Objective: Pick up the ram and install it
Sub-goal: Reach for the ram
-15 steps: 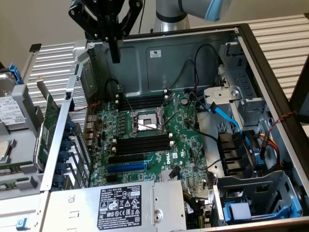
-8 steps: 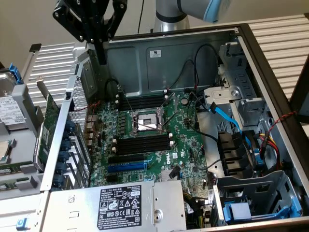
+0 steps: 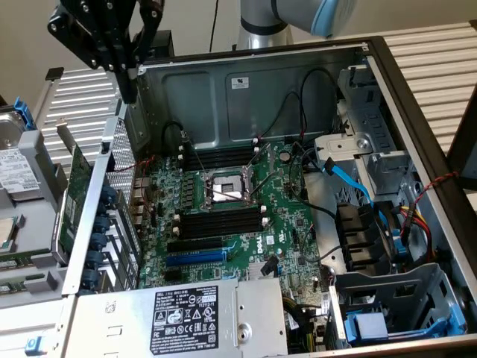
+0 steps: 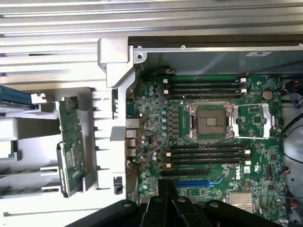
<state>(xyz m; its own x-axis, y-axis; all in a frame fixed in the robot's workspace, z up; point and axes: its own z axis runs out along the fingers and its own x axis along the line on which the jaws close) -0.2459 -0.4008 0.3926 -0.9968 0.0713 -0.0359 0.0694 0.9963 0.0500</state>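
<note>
My gripper [image 3: 128, 88] hangs high over the open computer case's wall [image 3: 112, 171] on the exterior view's left; its black fingertips [image 4: 163, 189] meet with nothing between them. Below lies the green motherboard [image 3: 287, 224] with two banks of black memory slots [image 3: 220, 157] [image 3: 220, 221] on either side of the CPU socket [image 3: 223, 188]. Outside the case, thin green strips [image 4: 23, 170] lie edge-on in a white rack; I cannot tell whether they are the ram. The larger green card with a bracket [image 4: 71, 142] stands beside them.
A silver power supply [image 3: 186, 317] fills the case's near side. Drive bays, a blue cable [image 3: 350, 179] and loose black wires crowd the exterior view's right. A hard drive [image 3: 11, 160] lies outside the case on the left, in the white rack.
</note>
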